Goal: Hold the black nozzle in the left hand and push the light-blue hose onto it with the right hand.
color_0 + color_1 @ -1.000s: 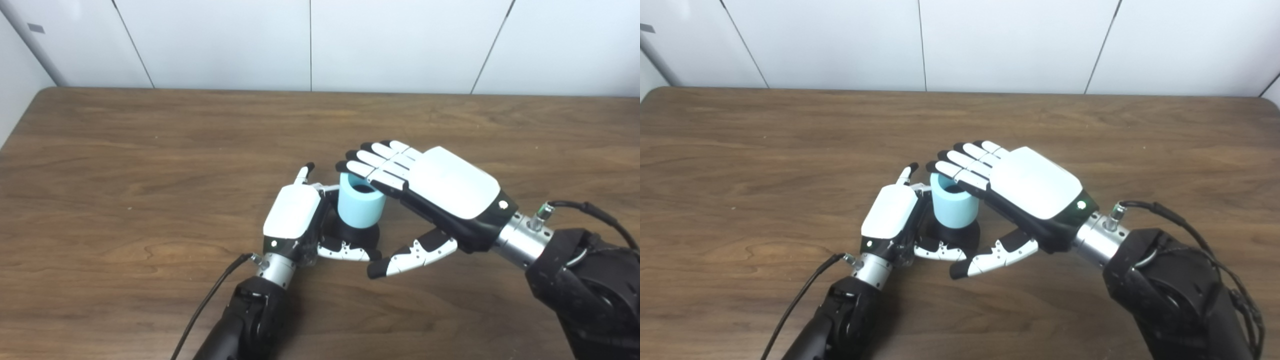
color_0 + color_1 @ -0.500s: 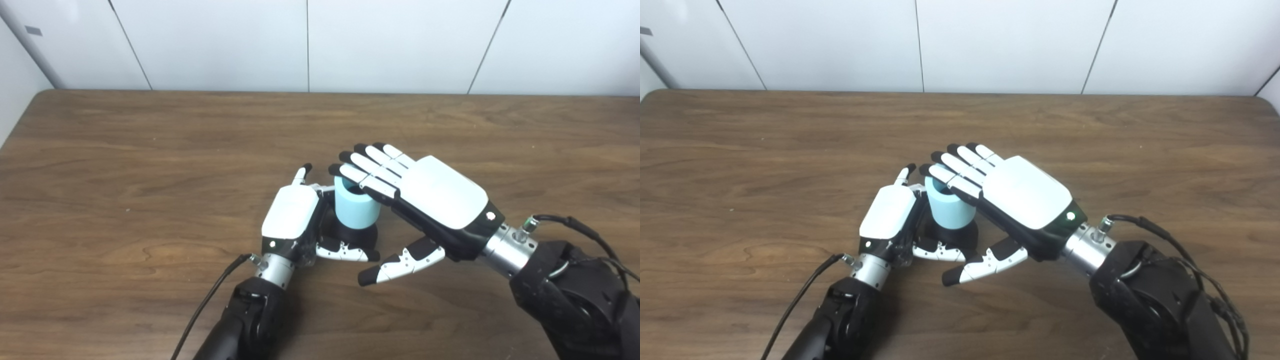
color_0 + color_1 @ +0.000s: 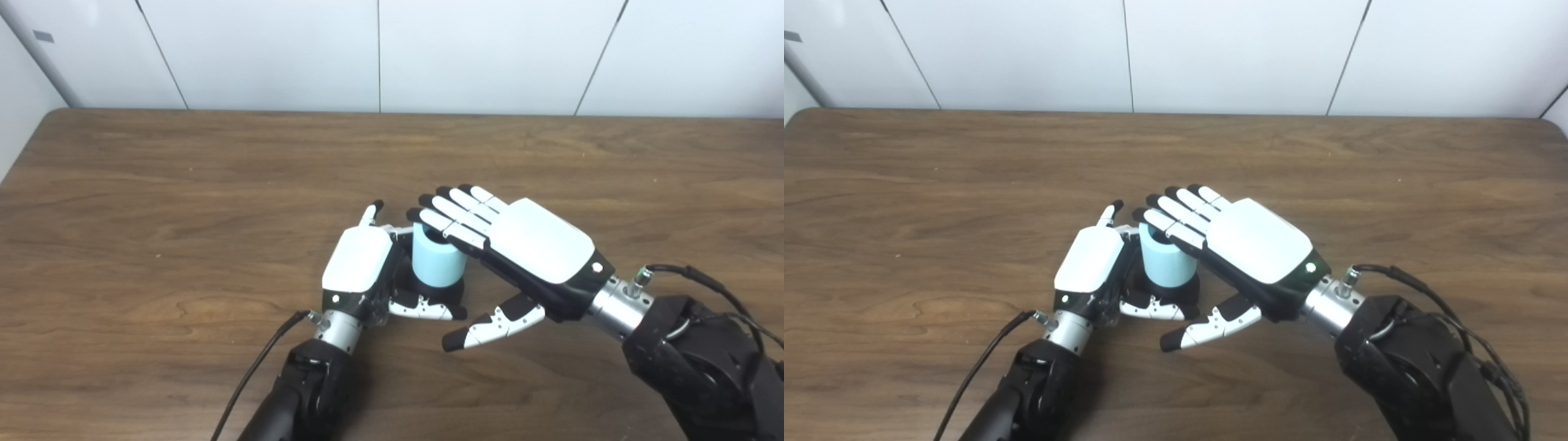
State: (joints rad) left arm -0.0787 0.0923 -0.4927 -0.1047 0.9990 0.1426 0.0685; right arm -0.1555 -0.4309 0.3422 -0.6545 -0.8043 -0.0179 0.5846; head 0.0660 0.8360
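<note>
Since the frame one second back, the right hand (image 3: 527, 245) has been lowered and shifted slightly toward the near edge, and the short light-blue cylindrical hose piece (image 3: 436, 263) is seated lower: less of the black round nozzle base (image 3: 429, 293) is exposed beneath it. The left hand (image 3: 361, 269) is unchanged in place.

The hose piece is seen as a stubby matte light-blue tube, upright, with a dark bore partly visible at its top. It is stacked on the black nozzle, of which only a wide dark collar is seen at the bottom. Both are located near the middle of the brown wood-grain table (image 3: 153, 202), slightly toward the near edge.

The nozzle is gripped by the left hand, fingers wrapped around the base from the left and the thumb laid across the front; one finger is left pointing straight up. The right hand is kept flat and spread, nothing gripped; its fingers (image 3: 1176, 223) are laid over the hose's top rim, palm down, with the thumb held out low and apart from the nozzle.

Bare tabletop is left on every side of the hands. The far edge is met by a white panelled wall (image 3: 490, 55), well apart from the work. The left edge and rounded far corners are visible, also well apart.
</note>
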